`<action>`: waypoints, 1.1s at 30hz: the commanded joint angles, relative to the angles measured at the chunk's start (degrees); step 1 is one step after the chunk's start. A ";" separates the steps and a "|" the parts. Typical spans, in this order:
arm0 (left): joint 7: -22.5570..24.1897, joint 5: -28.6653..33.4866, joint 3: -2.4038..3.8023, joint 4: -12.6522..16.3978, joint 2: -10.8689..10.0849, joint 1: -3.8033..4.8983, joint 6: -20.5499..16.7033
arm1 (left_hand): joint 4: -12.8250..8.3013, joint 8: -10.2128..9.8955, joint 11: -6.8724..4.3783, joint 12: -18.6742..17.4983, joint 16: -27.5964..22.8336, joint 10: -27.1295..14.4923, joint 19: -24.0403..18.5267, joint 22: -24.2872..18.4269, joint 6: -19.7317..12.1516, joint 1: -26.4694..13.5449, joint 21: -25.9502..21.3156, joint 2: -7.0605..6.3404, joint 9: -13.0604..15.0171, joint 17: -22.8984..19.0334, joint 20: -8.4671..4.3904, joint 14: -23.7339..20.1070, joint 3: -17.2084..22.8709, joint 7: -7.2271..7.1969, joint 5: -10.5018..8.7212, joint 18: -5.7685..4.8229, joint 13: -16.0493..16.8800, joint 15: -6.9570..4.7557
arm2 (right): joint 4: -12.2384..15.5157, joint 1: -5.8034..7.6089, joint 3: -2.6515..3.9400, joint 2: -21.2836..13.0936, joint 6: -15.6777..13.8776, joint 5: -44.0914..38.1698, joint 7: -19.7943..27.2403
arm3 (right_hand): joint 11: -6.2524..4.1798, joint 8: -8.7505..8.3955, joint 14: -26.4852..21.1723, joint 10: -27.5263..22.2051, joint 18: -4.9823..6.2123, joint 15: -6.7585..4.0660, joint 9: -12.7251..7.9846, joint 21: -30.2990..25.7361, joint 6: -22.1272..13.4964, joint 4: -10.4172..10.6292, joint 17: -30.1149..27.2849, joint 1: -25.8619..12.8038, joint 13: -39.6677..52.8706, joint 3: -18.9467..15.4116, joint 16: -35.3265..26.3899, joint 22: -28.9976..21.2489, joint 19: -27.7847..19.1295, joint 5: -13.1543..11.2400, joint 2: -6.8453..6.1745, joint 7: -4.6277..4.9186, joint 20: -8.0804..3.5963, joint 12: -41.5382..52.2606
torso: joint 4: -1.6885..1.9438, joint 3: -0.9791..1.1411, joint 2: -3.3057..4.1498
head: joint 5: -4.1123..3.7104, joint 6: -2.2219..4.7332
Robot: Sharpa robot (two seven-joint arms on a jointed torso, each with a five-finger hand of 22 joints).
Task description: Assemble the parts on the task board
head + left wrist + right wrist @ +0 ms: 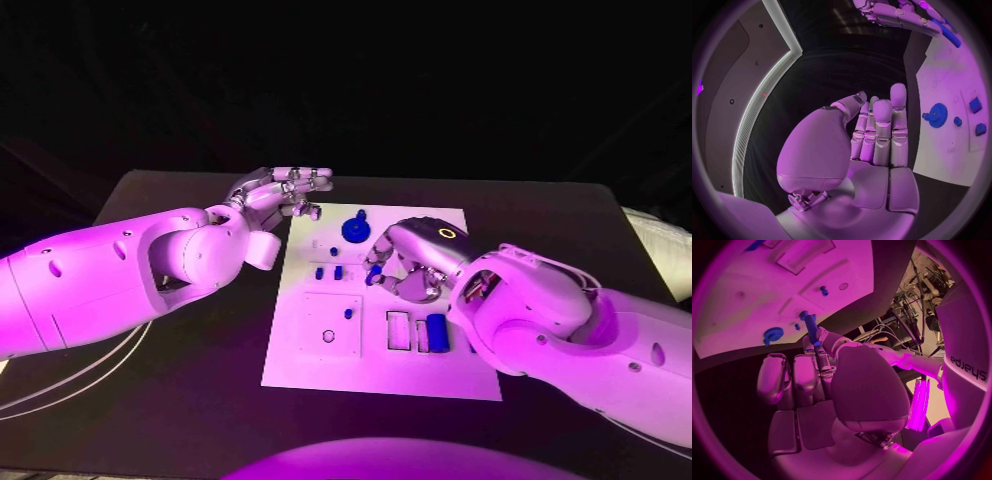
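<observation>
The task board (378, 370) lies mid-frame on the black tabletop (173, 410), a blue gear (356, 230) near its top edge. Right hand (411, 262) at centre pinches a blue peg (810, 325). Left hand (281, 190), upper left, hovers empty, fingers (879, 125) released.

left hand (286, 190) held up empty, fingers straight and side by side, right hand (408, 262) curled over, seemingly pinching a blue peg (810, 325)
</observation>
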 commanded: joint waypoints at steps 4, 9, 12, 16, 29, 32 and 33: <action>0.32 -0.21 0.04 -0.02 0.53 -0.04 1.22 | -0.05 0.23 -0.01 0.19 -0.37 -0.24 -0.23 -0.04 -0.10 0.39 -0.27 -0.01 -0.09 -0.06 0.09 -0.48 -0.14 0.27 0.37 0.64 0.06 -0.03 | -1.84 -1.79 -1.20 4.30 1.03 0.89 3.14 | -1.56 -0.29 1.41 1.80 -0.60 -0.21 -0.12 0.07 -0.08 -0.32 -0.23 1.13 0.38 0.52 0.20 -0.25 0.30 0.26 0.99 0.45 0.13 -0.51 | 0.20 -0.06 0.02 | 0.64 -0.39; 0.29 -0.21 0.04 -0.07 0.79 -0.05 1.30 | -0.05 0.23 -0.01 0.19 -0.37 -0.24 -0.23 -0.04 -0.10 0.39 -0.27 -0.01 -0.09 -0.06 0.09 -0.48 -0.14 0.27 0.37 0.64 0.06 -0.03 | -3.74 -2.65 -2.59 6.09 1.52 1.02 4.09 | -1.50 -0.37 1.40 1.72 -0.60 -0.17 -0.14 0.07 -0.19 -0.42 -0.23 1.10 0.37 0.60 0.21 -0.26 0.28 0.33 1.00 0.51 0.16 -0.64 | 0.03 -0.11 -0.01 | 1.14 -0.67; 0.27 -0.21 0.04 -0.14 0.94 -0.05 1.33 | -0.05 0.23 -0.01 0.19 -0.37 -0.24 -0.23 -0.04 -0.10 0.39 -0.27 -0.01 -0.09 -0.06 0.09 -0.48 -0.14 0.27 0.37 0.64 0.06 -0.03 | -4.56 -3.32 -3.02 6.86 1.93 1.12 4.46 | -1.49 -0.39 1.40 1.71 -0.59 -0.16 -0.14 0.07 -0.22 -0.46 -0.24 1.10 0.36 0.64 0.21 -0.27 0.26 0.38 1.02 0.52 0.16 -0.68 | 0.07 0.00 0.07 | 1.49 -0.92; 0.22 -0.40 0.04 -0.19 1.11 -0.06 1.39 | -0.05 0.23 -0.01 0.19 -0.37 -0.24 -0.23 -0.04 -0.10 0.39 -0.27 -0.01 -0.09 -0.06 0.09 -0.48 -0.14 0.27 0.37 0.64 0.06 -0.03 | -5.58 -4.00 -3.38 7.59 2.41 1.20 4.83 | -1.46 -0.42 1.39 1.69 -0.58 -0.13 -0.15 0.04 -0.25 -0.52 -0.31 1.07 0.36 0.71 0.17 -0.33 0.22 0.50 1.07 0.54 0.18 -0.76 | 0.06 0.04 0.04 | 1.67 -1.09; 0.14 -0.58 0.04 -0.28 1.28 -0.06 1.51 | -0.05 0.23 -0.01 0.19 -0.37 -0.24 -0.23 -0.04 -0.10 0.39 -0.27 -0.01 -0.09 -0.06 0.09 -0.48 -0.14 0.27 0.37 0.64 0.06 -0.03 | -6.38 -4.63 -3.62 8.35 2.53 1.25 5.41 | -1.44 -0.45 1.38 1.68 -0.58 -0.11 -0.15 0.06 -0.27 -0.59 -0.31 1.03 0.36 0.78 0.18 -0.32 0.22 0.63 1.12 0.57 0.20 -0.83 | 0.00 0.06 0.04 | 1.97 -1.55; 0.13 -0.59 0.04 -0.30 1.27 -0.07 1.51 | -0.05 0.23 -0.01 0.19 -0.37 -0.24 -0.23 -0.04 -0.10 0.39 -0.27 -0.01 -0.09 -0.06 0.09 -0.48 -0.14 0.27 0.37 0.64 0.06 -0.03 | -6.38 -4.66 -3.62 8.35 2.54 1.25 5.45 | -1.44 -0.47 1.38 1.70 -0.58 -0.10 -0.15 0.06 -0.28 -0.63 -0.27 1.03 0.37 0.83 0.21 -0.32 0.21 0.70 1.17 0.57 0.21 -0.86 | -0.01 0.04 0.03 | 1.99 -1.62; 0.13 -0.59 0.04 -0.30 1.26 -0.07 1.52 | -0.05 0.23 -0.01 0.19 -0.37 -0.24 -0.23 -0.04 -0.10 0.39 -0.27 -0.01 -0.09 -0.06 0.09 -0.48 -0.14 0.27 0.37 0.64 0.06 -0.03 | -6.37 -4.67 -3.63 8.34 2.57 1.25 5.45 | -1.44 -0.47 1.38 1.70 -0.58 -0.10 -0.15 0.06 -0.28 -0.63 -0.27 1.03 0.37 0.83 0.21 -0.32 0.21 0.70 1.17 0.57 0.21 -0.86 | 0.00 0.02 0.03 | 1.99 -1.65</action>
